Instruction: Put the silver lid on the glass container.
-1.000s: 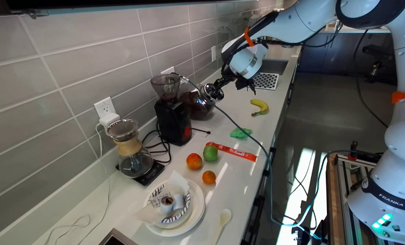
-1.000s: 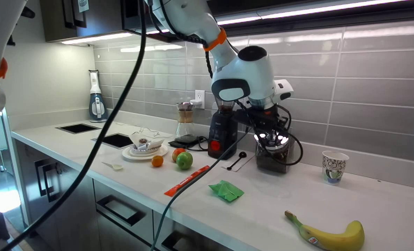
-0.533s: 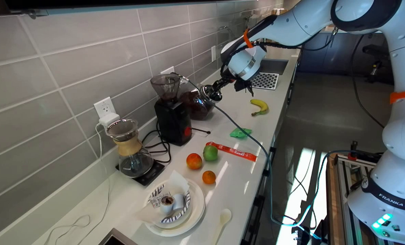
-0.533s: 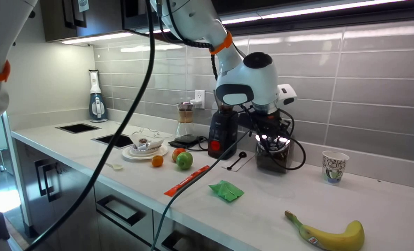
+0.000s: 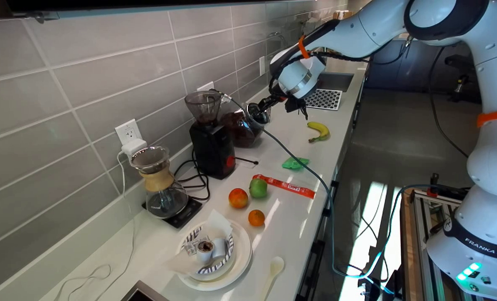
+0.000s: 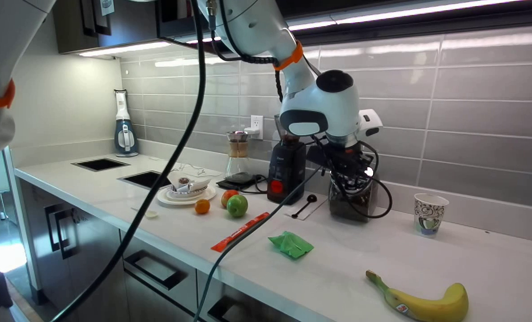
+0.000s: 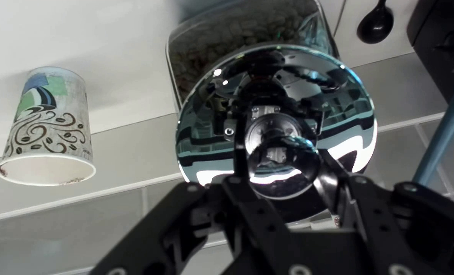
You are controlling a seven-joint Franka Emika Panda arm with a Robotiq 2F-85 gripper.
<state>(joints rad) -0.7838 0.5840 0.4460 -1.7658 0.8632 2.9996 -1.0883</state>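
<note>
Pose. In an exterior view the arm (image 5: 357,33) rises from its base (image 5: 474,246) at four o'clock, bends at two and slopes down toward eight; the wrist (image 5: 297,78) leans between seven and eight. Wrist view: gripper (image 7: 286,169) clenched on the knob (image 7: 280,177) of the silver lid (image 7: 274,89), fingers (image 7: 328,183) at the knob's nine and three. Lid tilted, at the one-to-two o'clock side of the glass container (image 5: 240,130) in an exterior view.

Containers. Glass container: brownish beans behind its wall, showing past the lid from ten to one in the wrist view. Paper cup (image 7: 49,126) at the lid's nine, apart, mouth toward six, brown marks on the rim. From the glass container, in an exterior view: grinder (image 5: 212,150) just beside it at eight, something dark low in its hopper (image 5: 204,104); carafe (image 5: 159,180) farther along eight, on a black scale (image 5: 186,215), grey filter (image 5: 150,158) in its mouth; bowl (image 5: 230,246) between six and seven, on a plate (image 5: 243,267), holding paper (image 5: 219,225) and two small white cylinders (image 5: 205,253), one with brown filling.

Hard to see. Lid seated on the container or just short of it: cannot tell. In an exterior view the gripper and a black cable (image 6: 390,201) cover most of the lid. Wrist view: chrome reflections muddle the finger outlines; the grinder is cut off at two.
</note>
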